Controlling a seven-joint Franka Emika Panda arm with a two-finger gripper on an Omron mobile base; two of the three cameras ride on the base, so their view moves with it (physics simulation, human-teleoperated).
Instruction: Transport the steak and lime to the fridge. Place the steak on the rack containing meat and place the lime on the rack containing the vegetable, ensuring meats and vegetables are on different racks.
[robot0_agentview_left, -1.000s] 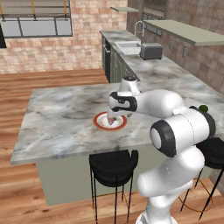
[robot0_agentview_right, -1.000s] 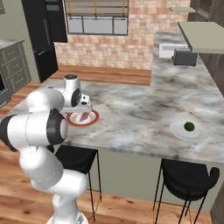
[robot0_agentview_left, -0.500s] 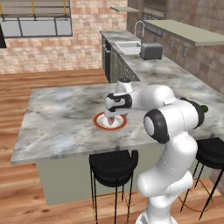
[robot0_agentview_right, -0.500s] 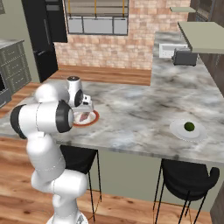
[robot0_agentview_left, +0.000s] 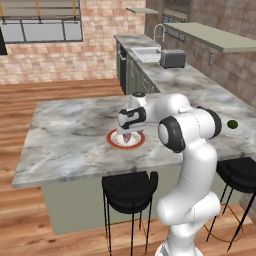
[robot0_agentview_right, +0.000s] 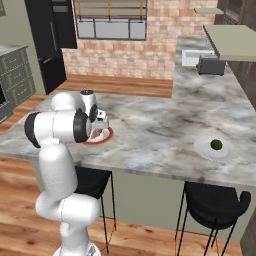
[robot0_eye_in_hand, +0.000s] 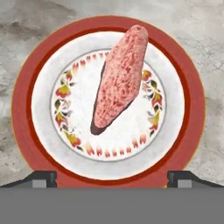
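Lowered since a second ago, the gripper (robot0_eye_in_hand: 112, 177) now hangs just above the red-rimmed plate (robot0_eye_in_hand: 192, 109) on the marble island (robot0_agentview_left: 70, 135), fingers spread wide and empty. Seen from the hand camera, the raw steak (robot0_eye_in_hand: 120, 78) lies slanted from seven to one o'clock. On a white plate at the island's far end sits the lime (robot0_agentview_right: 216, 144). If the fingers close across the steak's length, it may slip.

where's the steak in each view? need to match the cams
Left base view: steak near the centre, on the red-rimmed plate, under the open gripper.
Right base view: left of centre, partly behind the arm.
Hand view: centre, lying diagonally.
Shared landmark: the red-rimmed plate.
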